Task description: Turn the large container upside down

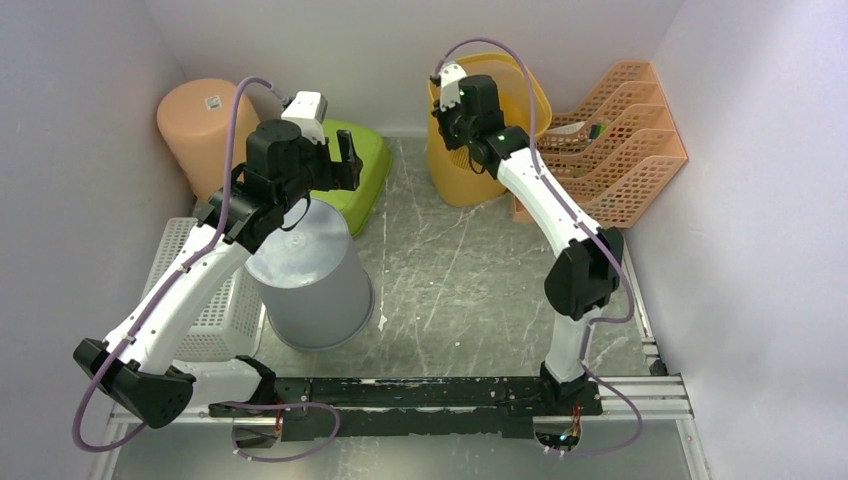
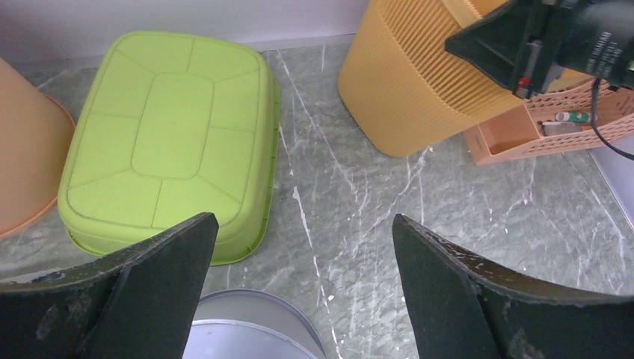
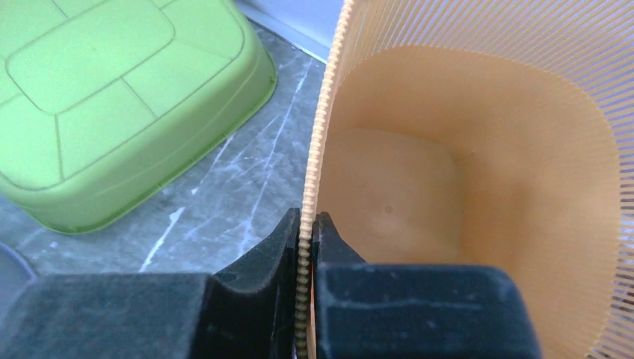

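Observation:
The large container (image 1: pixel 465 185) is a yellow ribbed bin standing upright, mouth up, at the back of the table. The left wrist view shows its slatted wall (image 2: pixel 407 82). My right gripper (image 1: pixel 452 128) is at its near-left rim. In the right wrist view the right gripper (image 3: pixel 308 218) is shut on that thin ribbed rim, one finger outside and one inside, with the bin's bare inside (image 3: pixel 463 149) beyond. My left gripper (image 1: pixel 345 160) hangs open above the table between the grey bucket and the green tub. Nothing lies between its fingers (image 2: pixel 303 221).
A grey bucket (image 1: pixel 310 280) stands upside down under the left arm. A green tub (image 1: pixel 365 160), also overturned, lies behind it, with a peach bin (image 1: pixel 200 120) at the back left. An orange file rack (image 1: pixel 620 140) stands right of the container. A white basket (image 1: pixel 205 300) sits at the left.

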### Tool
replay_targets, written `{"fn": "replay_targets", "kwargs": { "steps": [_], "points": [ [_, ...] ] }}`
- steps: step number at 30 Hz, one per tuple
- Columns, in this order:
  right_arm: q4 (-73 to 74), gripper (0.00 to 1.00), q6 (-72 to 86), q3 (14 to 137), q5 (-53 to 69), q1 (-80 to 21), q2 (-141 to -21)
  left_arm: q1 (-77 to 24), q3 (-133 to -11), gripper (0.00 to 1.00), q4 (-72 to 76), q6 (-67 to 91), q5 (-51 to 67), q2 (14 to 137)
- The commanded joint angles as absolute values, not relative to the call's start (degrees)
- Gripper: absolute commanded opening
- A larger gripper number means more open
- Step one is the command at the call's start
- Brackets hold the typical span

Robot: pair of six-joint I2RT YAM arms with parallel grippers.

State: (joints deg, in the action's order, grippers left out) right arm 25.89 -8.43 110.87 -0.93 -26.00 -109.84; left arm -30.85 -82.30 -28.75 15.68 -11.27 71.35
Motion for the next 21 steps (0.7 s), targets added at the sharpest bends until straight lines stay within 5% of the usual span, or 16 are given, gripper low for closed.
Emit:
{"fn": "replay_targets", "kwargs": {
  "steps": [1, 8, 21],
  "points": [
    [16.98, 0.0, 1.09, 104.22, 2.3, -25.45, -100.03, -31.11, -83.5, 1.0, -28.91, 14.75, -12.92, 70.37],
    [-6.67, 0.0, 22.71, 79.92, 7.4, -24.59, -77.45, -31.11, -84.7, 0.99, -30.12, 14.33, -14.45, 68.69],
    [-39.17, 0.0, 55.24, 33.47, -9.43, -24.69, -53.48, -31.2, -86.77, 1.0, -32.01, 14.24, -14.55, 68.31]
  ]
}}
